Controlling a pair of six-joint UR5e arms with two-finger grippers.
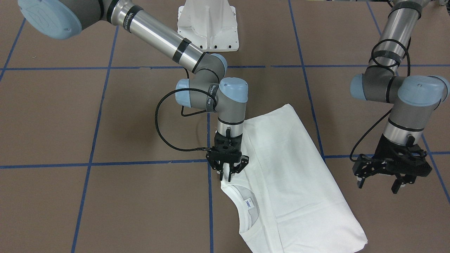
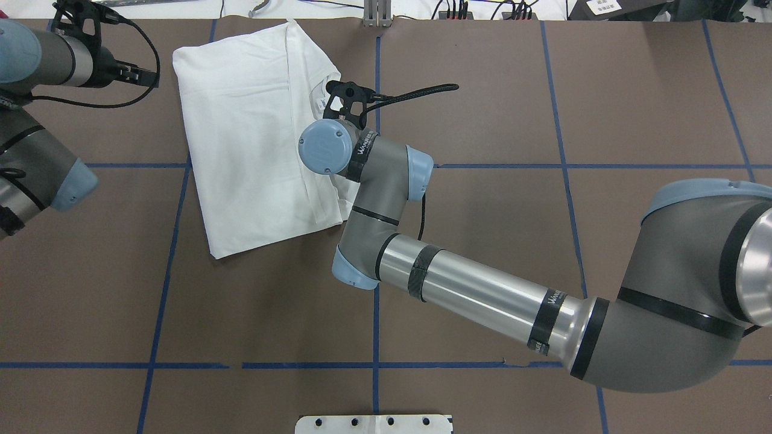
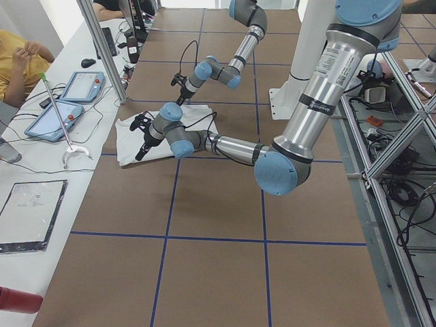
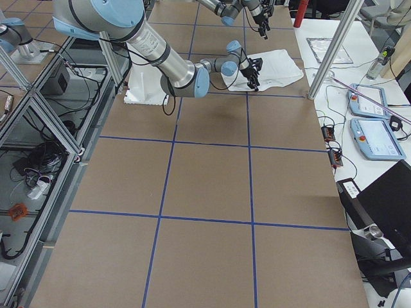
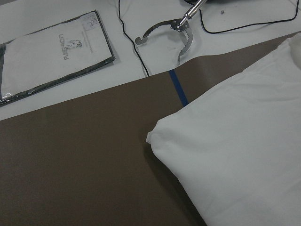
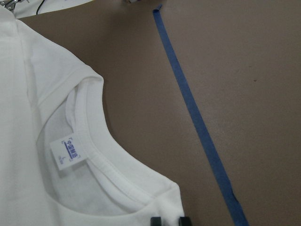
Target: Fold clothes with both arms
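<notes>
T-shirt (image 1: 291,168) part-folded on surface (image 1: 105,123), under my right tool (image 1: 226,177): fingers (image 6: 155,221) nearly together at shoulder corner (image 6: 171,197) by collar (image 6: 101,160), can't tell if cloth's pinched. Left tool (image 1: 379,186) apart, off opposite edge, likely staged for paired lift.

Table (image 2: 482,90): brown surface, marked into a grid by blue tape lines (image 2: 561,166). One white shirt (image 2: 253,150) lies flat on it, folded, skewed to the grid, near the far edge, with the collar outward and the neck label (image 1: 248,203) showing. A white base block (image 1: 208,28) stands at the robot's edge.
</notes>
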